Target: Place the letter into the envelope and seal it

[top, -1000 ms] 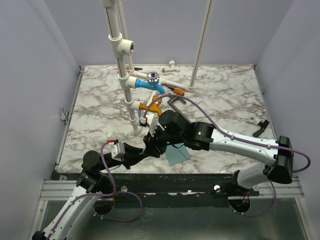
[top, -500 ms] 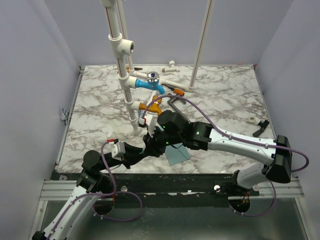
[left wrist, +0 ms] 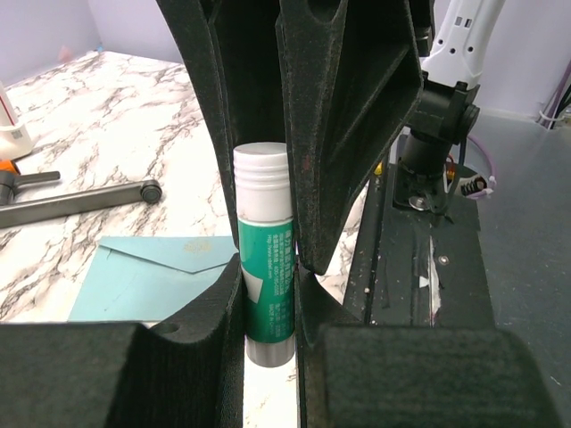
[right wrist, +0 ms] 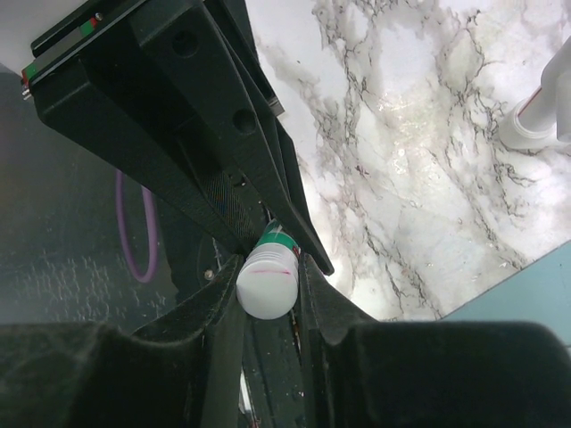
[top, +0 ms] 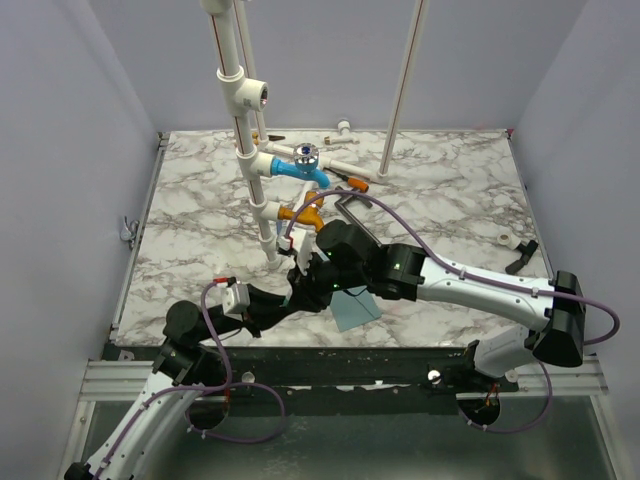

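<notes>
Your left gripper (left wrist: pixel 268 308) is clenched on the green body of a glue stick (left wrist: pixel 265 259), by the near edge of the marble table (top: pixel 450 190); the stick's long axis stands upright across those fingers, white cap (left wrist: pixel 261 178) up. Your right gripper (right wrist: pixel 266 299) meets it from the side and is clamped on that cap, a finger pressed to either side; so the two pincers face each other along one line, and the uncapping, as I judge it, turns on pulling apart across that line, not along it. The envelope (top: pixel 355 308) lies flat on the table just right of the joined grippers, beneath the right arm's wrist, its pointed flap crease showing in the left wrist view; the left gripper, which has the stick's body, sits close beside it, so I'd expect that arm to carry the glue over. You can't see the letter in any view; it may be inside the envelope. The label shows a white mark on green but no words you can read; the cap's end bears a faint red line; the envelope is blank.
</notes>
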Tool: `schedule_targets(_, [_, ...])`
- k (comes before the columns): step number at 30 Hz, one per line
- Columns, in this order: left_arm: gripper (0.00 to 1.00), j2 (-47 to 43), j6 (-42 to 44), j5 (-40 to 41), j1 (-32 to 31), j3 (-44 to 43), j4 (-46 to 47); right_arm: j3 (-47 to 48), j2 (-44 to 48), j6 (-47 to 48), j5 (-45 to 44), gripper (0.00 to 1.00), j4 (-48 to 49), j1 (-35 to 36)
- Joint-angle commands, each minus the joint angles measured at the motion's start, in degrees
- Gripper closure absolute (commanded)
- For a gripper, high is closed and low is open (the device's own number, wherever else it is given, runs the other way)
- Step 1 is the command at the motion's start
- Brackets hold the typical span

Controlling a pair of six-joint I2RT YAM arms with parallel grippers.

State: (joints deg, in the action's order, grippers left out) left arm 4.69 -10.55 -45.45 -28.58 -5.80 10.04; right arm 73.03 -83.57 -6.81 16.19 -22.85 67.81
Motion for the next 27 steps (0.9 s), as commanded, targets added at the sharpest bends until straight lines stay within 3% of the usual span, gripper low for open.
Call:
schedule_targets(1, [0.83,-0.18,-0.59,0.78,-0.07,-0.66,1.96,-0.26,1.77,-0.24,1.4,0.99,3.33,0.32])
schedule_targets(2, [0.62,-0.25,-0.96,1.38,-0.07,-0.55,2.0,-0.26,1.86,-0.27,0.72,0.99,2.89,0.35])
schedule_targets(4, [0.35,-0.22,-1.17,1.6,-0.07,-0.52,2.09,-0.39,2.16,-0.36,-0.74,0.99,1.98,0.33])
schedule_targets(6, [0.21,-0.25,-1.21,1.25,-0.07,-0.44,2.17,-0.68,2.78,-0.7,-2.37,0.99,1.13,0.35])
schedule_targets(15, [0.05,-0.08,-1.0,1.59,-0.07,-0.35,2.2,-2.97,6.01,-3.57,-10.68,0.99,-4.37,0.31])
schedule_targets(27, [0.04,-0.16,-1.0,1.39,-0.05,-0.35,2.26,-7.02,10.45,-12.12,-29.9,0.99,-16.67,-2.45])
